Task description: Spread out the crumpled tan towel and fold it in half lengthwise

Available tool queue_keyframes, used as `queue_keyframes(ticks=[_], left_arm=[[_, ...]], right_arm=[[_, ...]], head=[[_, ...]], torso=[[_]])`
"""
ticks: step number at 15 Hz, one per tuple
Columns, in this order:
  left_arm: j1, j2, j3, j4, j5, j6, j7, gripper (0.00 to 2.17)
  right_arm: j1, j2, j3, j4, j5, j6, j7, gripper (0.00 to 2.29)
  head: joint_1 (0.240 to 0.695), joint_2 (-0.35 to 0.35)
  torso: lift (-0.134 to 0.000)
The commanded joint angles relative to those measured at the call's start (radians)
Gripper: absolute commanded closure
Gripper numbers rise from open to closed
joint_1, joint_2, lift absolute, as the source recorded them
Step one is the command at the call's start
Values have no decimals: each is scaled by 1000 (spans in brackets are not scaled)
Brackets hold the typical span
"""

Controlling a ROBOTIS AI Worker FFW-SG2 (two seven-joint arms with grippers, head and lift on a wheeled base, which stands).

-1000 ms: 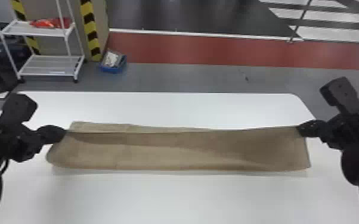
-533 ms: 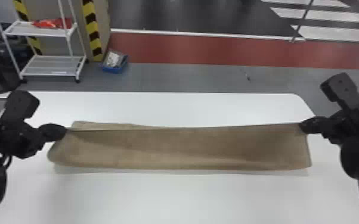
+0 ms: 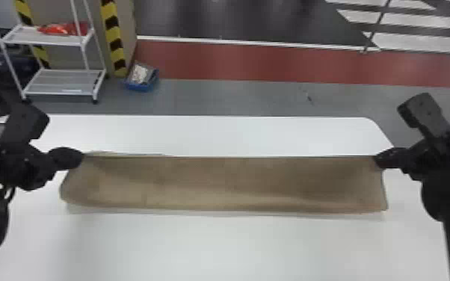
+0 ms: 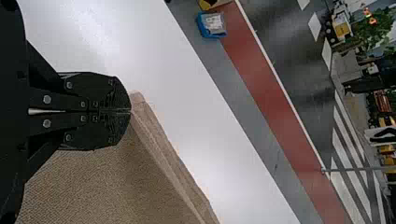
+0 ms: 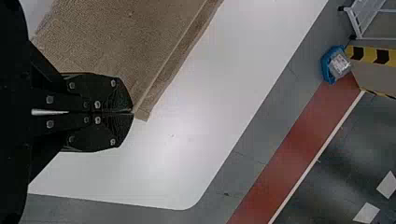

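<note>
Flat white table (image 3: 213,246) extends near and far of tan cloth towel (image 3: 228,183), stretched between black left claw (image 3: 81,157) and black right claw (image 3: 377,158), each pinching a far corner.

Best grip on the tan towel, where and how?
I'd pinch the towel by the top layer's two far corners, from its left and right ends: thin cloth, far edge straight between the left end effector and right end effector, each shut on a corner.

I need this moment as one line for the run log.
tan towel: doubled lengthwise, lower layer showing past far edge | left gripper: shut on left far corner | right gripper: shut on right far corner
</note>
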Motion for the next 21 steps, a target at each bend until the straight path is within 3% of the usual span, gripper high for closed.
queue_keyframes(ticks=[1,17,19,21], left_arm=[[-12,0,-5,2,0,3,0,1787],[-55,-2,-42,83,-3,7,31,1787],[-55,-3,-43,87,-3,7,35,1787],[-55,-5,-47,89,-2,7,37,1787]], right_arm=[[-6,0,-5,6,5,0,0,1298],[-56,20,15,121,75,-59,-37,1281],[-55,29,25,135,89,-56,-66,670],[-56,35,27,142,98,-43,-92,515]], head=[[695,-119],[695,-137],[695,-135],[695,-135]], torso=[[-125],[-125],[-125],[-125]])
